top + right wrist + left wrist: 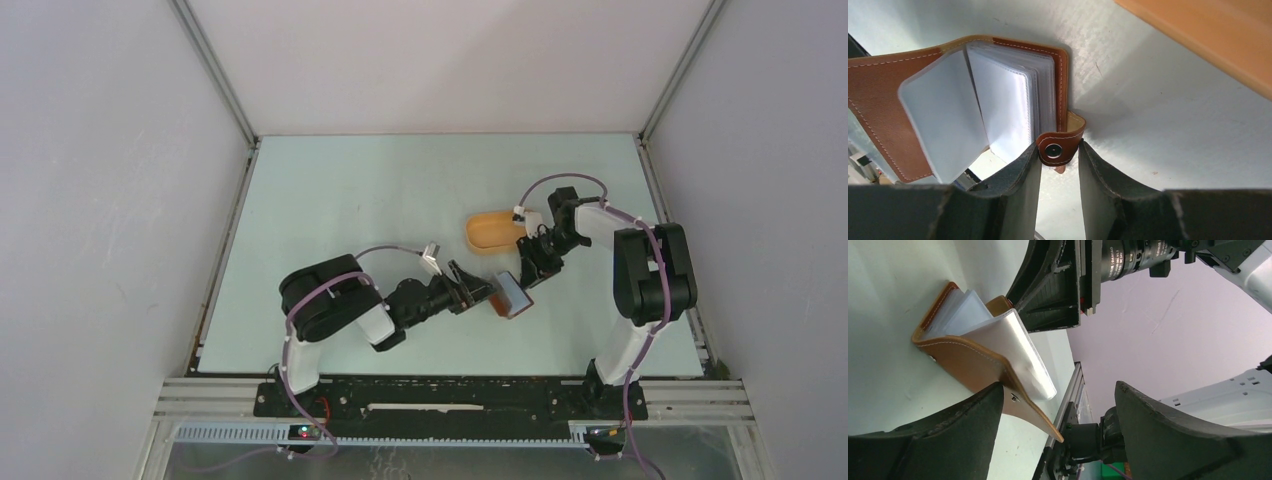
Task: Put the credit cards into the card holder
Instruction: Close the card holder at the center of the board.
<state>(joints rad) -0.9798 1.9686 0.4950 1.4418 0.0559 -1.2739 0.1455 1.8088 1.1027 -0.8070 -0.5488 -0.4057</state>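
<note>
On the pale table (350,200), at centre right of the top view, the card holder (512,297) stands open just below the orange tray (490,232). The left gripper (1058,390) gapes wide beside its cover, while the right gripper (1059,152) pinches the snap flap (1068,132). No loose credit cards show. If that small flap slips free, the holder could fall shut.

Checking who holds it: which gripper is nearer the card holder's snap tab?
Right. The right gripper pinches the snap tab; the left gripper gapes open beside the card holder's cover.
</note>
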